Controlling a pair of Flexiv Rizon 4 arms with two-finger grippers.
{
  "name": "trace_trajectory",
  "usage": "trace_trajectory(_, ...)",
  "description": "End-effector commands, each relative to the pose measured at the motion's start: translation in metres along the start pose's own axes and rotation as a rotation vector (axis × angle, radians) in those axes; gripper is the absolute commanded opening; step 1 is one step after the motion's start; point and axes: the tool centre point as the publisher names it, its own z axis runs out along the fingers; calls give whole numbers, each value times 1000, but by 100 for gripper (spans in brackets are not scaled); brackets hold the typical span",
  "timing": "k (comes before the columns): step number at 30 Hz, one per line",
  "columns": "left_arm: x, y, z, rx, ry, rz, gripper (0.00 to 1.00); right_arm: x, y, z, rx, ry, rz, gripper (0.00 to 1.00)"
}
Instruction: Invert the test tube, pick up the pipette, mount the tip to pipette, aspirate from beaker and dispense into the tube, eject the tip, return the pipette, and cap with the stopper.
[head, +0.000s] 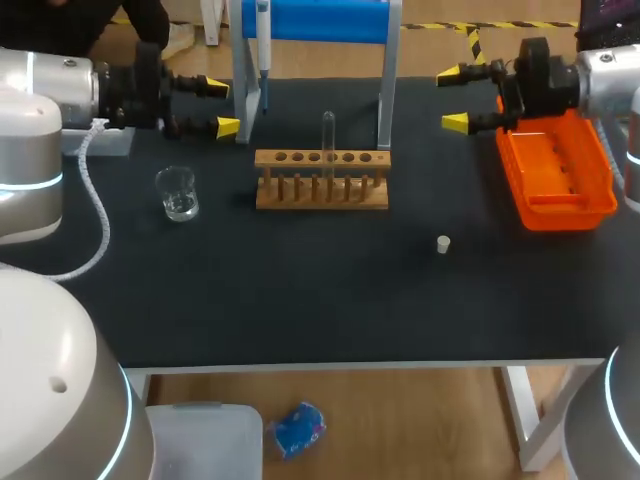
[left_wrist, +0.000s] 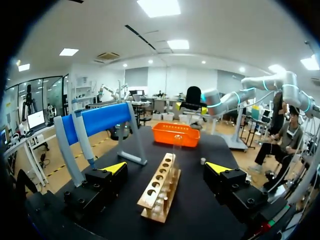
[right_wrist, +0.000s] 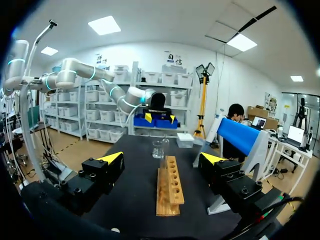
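Observation:
A wooden rack (head: 322, 180) stands mid-table with a clear test tube (head: 327, 135) upside down in it. To its left is a glass beaker (head: 177, 193) holding a little liquid. A small white stopper (head: 443, 244) lies to the rack's front right. The pipette (head: 263, 40) hangs on the blue stand (head: 315, 18) behind the rack. My left gripper (head: 222, 107) hovers open at the rear left, facing along the rack (left_wrist: 159, 187) and tube (left_wrist: 177, 147). My right gripper (head: 453, 98) is open at the rear right, facing the rack (right_wrist: 170, 185) and the beaker (right_wrist: 158, 149) beyond. Both are empty.
An orange tray (head: 555, 170) sits at the right edge, under my right wrist. A white box (head: 100, 140) lies at the left rear, and a white cable (head: 95, 205) hangs from my left arm. The stand's legs (head: 384, 95) flank the back of the rack.

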Motion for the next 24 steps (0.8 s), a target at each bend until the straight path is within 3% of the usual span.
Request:
trace_trajectory(1, 2, 0, 0, 1, -4, 1, 100, -3, 0, -1, 0, 16, 0, 100)
trace_trajectory(6, 2, 1, 2, 0, -8, 14, 100, -3, 0, -1, 0, 16, 0, 100)
trace_trajectory(20, 37, 24, 45, 57, -20, 28, 100, 14, -34, 81, -40, 120, 77, 100)
trace_trajectory(24, 37, 24, 45, 57, -20, 28, 100, 14, -34, 81, -40, 120, 77, 100)
